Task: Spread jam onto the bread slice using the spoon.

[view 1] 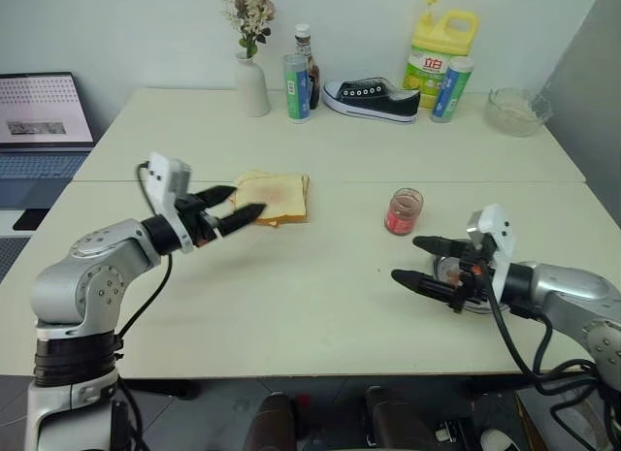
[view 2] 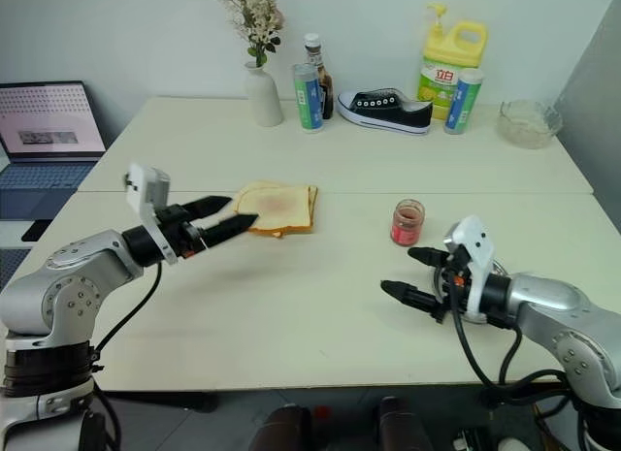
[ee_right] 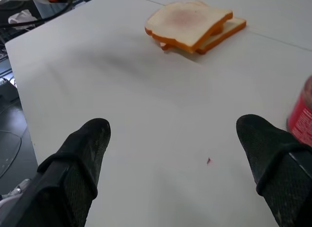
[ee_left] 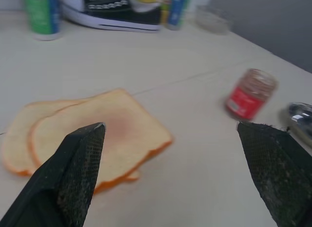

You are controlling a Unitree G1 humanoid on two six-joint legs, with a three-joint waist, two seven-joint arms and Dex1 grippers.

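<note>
My left fingers [view 1: 236, 205] hover spread beside the bread slice [view 1: 282, 196]; my right fingers [view 1: 419, 262] gape empty near the jam [view 1: 404, 211], ready for the spoon.

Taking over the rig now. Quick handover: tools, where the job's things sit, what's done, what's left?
Left tool: open, empty, hovering beside the bread slice.
Right tool: open, empty, above the table in front of the jam jar.
The bread slice lies on top of another slice and carries a faint pink smear in its middle.
The jam jar stands upright, to the right of the bread.
A round steel dish sits behind the right tool; I can't make out the spoon.
Done: some jam looks spread.
Left: probably confirm coverage, locate the spoon.
</note>
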